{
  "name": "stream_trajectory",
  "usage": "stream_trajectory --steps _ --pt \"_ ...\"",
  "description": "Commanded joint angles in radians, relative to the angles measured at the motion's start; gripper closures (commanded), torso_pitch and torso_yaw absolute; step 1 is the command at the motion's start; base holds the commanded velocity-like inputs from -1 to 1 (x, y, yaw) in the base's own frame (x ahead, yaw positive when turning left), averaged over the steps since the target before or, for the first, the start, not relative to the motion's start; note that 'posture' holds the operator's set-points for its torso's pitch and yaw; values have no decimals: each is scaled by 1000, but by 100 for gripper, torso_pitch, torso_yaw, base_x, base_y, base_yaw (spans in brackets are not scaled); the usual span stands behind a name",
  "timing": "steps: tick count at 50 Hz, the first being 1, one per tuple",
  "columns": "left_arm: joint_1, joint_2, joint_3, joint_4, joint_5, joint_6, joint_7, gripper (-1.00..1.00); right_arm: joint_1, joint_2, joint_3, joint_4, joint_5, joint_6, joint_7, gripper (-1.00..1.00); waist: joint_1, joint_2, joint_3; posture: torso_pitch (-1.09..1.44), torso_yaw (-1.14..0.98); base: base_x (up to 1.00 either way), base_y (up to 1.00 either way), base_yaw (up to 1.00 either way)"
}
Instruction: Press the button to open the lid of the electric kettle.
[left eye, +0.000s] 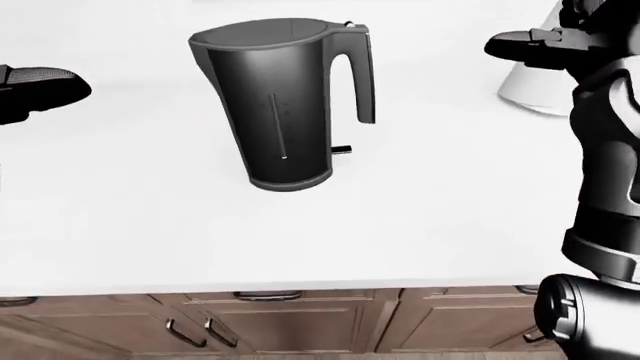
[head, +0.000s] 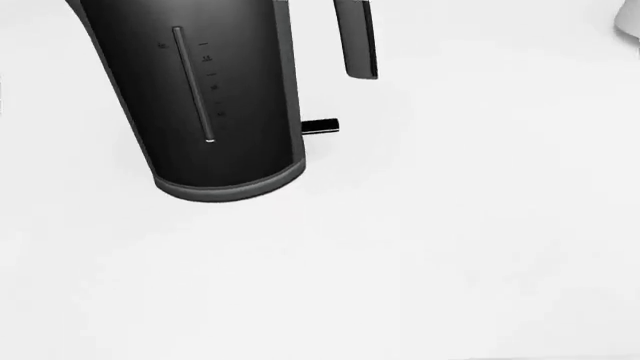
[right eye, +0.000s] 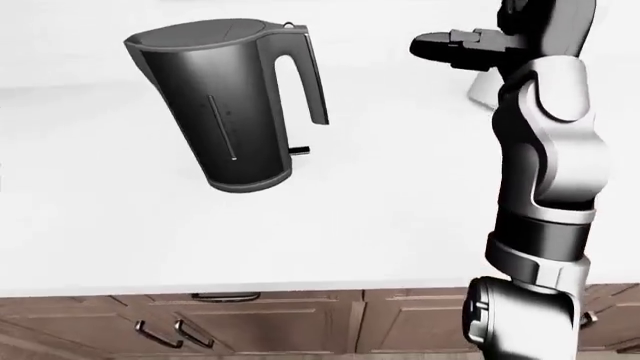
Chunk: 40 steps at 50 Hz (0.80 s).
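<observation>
A dark grey electric kettle (left eye: 285, 105) stands upright on the white counter (left eye: 420, 217), its lid (left eye: 265, 34) down. A small button (left eye: 348, 25) sits where the handle (left eye: 360, 75) meets the lid. A short black lever (head: 320, 126) sticks out at the base. My right hand (right eye: 440, 45) hovers to the right of the handle top, apart from it, with its fingers stretched out and nothing held. At the left edge of the left-eye view my left hand (left eye: 40, 86) hangs well clear of the kettle, holding nothing. The head view shows only the kettle's lower body (head: 215, 97).
A white rounded object (left eye: 530, 94) stands on the counter behind my right hand. Brown cabinet drawers with dark handles (left eye: 265, 295) run under the counter edge. My right forearm (right eye: 545, 150) fills the right side of the eye views.
</observation>
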Motion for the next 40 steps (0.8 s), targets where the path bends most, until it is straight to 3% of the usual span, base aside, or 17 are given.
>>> stream_trajectory --steps 1,3,4,5,6,7,8,9,13,15,16,17,29,31,34,37,40 --pt "-16 18 12 -1 3 -15 0 -100 -56 -16 -6 -13 -22 21 -22 -100 -2 -2 -21 0 0 0 0 0" --pt "-19 23 15 2 -1 -13 1 -100 -67 -23 4 -20 -47 35 -7 -100 -16 26 -22 0 0 0 0 0" --pt "-20 26 16 5 -1 -15 0 -100 -93 -19 -17 -4 -11 133 -25 -100 -23 51 -27 0 0 0 0 0" --pt "-20 29 18 7 1 -17 0 -100 -86 -25 -9 3 -28 96 -12 -100 -28 83 -40 0 0 0 0 0" --pt "-19 31 19 10 4 -20 -1 -100 -95 -26 -10 8 -24 140 -24 -100 -23 59 -25 0 0 0 0 0" --pt "-20 33 17 11 9 -25 1 -100 -101 -23 -6 17 -45 100 -36 -100 -21 56 -23 0 0 0 0 0" --pt "-20 34 13 12 15 -27 1 -100 -119 -43 28 68 -98 124 -46 -100 -18 53 -27 0 0 0 0 0" --pt "-17 37 9 12 28 -28 0 -100 -110 -46 66 87 -170 54 -25 -100 -16 48 -31 0 0 0 0 0" --pt "-23 21 5 13 36 -20 8 -100 -88 5 2 35 -144 80 8 -100 -4 17 -34 0 0 0 0 0" --pt "-22 22 5 9 39 -16 -1 -100 -63 4 -17 -23 -77 121 77 -100 4 18 -36 0 0 0 0 0" --pt "-27 19 13 8 18 -6 0 -100 -42 -19 4 -34 -108 67 107 -100 6 16 -40 0 0 0 0 0" --pt "-28 21 15 9 12 -5 2 -100 -46 -14 -21 -41 -87 81 101 -100 8 15 -41 0 0 0 0 0" --pt "-13 34 -4 -4 51 -15 -17 -100 -29 -24 -19 -78 -45 94 113 -100 8 21 -51 0 0 0 0 0" --pt "-11 8 9 -36 51 -38 -40 -100 -30 -22 -14 -74 -54 92 108 -100 7 23 -52 0 0 0 0 0" --pt "13 8 -18 -61 173 -70 -84 -100 -24 -16 -13 -78 -54 107 113 -100 6 23 -53 0 0 0 0 0" --pt "17 -38 18 -76 157 -56 -113 -100 -24 -14 -17 -75 -53 112 113 -100 6 21 -55 0 0 0 0 0" --pt "8 -34 24 -68 147 -30 -106 -100 -26 -12 -17 -66 -54 110 108 -100 4 22 -56 0 0 0 0 0"
